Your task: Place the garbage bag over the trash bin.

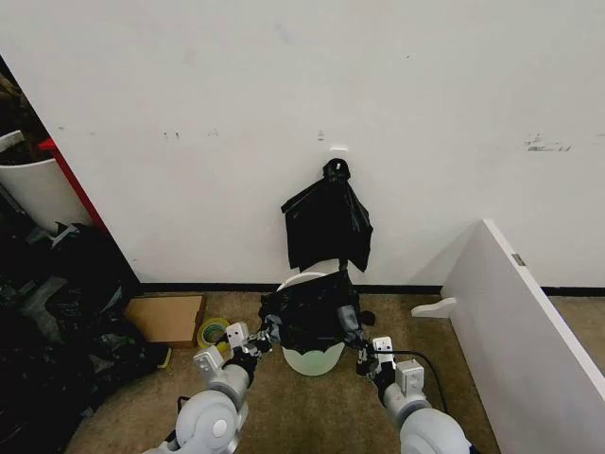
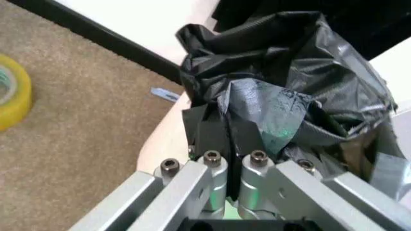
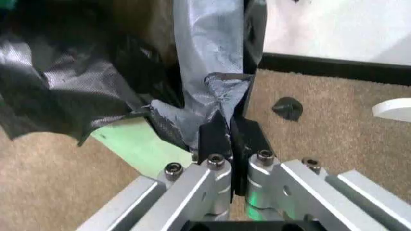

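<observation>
Left gripper (image 1: pixel 266 337): pads pinched together on a fold of the garbage bag (image 1: pixel 312 320) at the bag's left side, low over the carpet (image 1: pixel 312 407). In the left wrist view the black pads (image 2: pixel 215 139) clamp crinkled film against the wall of the trash bin (image 2: pixel 168 139).

Right gripper (image 1: pixel 362 357): likewise closed on the bag's right edge; in the right wrist view its pads (image 3: pixel 215 139) grip a strip of stretched film (image 3: pixel 209 72) hanging down to them.

Trash bin (image 1: pixel 313 359) stands on the carpet between the two grippers, close to the wall. Bag is draped over its upper part; the lower wall is bare, and part of the rim (image 1: pixel 304 278) shows at the back.

Surroundings: a yellow tape roll (image 1: pixel 212 331) and a cardboard piece (image 1: pixel 166 318) to the bin's left; beyond them a dark heap of clutter (image 1: pixel 57 312). A white panel (image 1: pixel 515 331) slants along the right. A small dark scrap (image 3: pixel 287 108) lies on the carpet by the right gripper.

Farther back: a second knotted black bag (image 1: pixel 326 225) hangs on the white wall (image 1: pixel 284 95) directly above the bin.
</observation>
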Motion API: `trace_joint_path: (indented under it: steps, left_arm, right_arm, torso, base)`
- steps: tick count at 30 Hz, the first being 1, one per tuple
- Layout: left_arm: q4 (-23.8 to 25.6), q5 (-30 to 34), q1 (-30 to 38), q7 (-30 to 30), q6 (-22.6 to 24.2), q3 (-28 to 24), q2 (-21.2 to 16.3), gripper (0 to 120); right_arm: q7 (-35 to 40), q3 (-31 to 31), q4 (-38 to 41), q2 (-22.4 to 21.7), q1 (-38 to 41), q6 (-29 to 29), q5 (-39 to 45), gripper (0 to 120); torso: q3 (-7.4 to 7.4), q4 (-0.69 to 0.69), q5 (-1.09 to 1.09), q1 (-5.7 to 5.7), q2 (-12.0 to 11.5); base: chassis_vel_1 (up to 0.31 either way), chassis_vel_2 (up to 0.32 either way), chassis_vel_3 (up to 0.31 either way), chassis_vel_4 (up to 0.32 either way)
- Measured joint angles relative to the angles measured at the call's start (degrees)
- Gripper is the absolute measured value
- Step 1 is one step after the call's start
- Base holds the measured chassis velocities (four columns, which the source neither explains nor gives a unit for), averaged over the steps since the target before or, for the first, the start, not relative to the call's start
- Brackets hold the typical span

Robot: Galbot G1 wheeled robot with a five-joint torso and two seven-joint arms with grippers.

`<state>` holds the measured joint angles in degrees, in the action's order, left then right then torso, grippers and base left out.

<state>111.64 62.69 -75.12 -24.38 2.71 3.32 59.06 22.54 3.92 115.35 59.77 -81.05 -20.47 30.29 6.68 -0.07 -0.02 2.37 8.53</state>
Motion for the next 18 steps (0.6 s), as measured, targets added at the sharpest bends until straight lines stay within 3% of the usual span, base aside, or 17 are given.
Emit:
trace_joint_path:
  steps: [18]
  left_arm:
    - [-0.82,0.43,-0.62,-2.09,3.79,0.36,-1.56,0]
  right_arm:
    - [-1.01,-1.93,-5.02,0.75,3.75,-4.26,-0.70,0]
  torso:
    - [0.00,0.00,0.00,0.00,0.00]
  base:
    - [0.000,0.000,0.000,0.000]
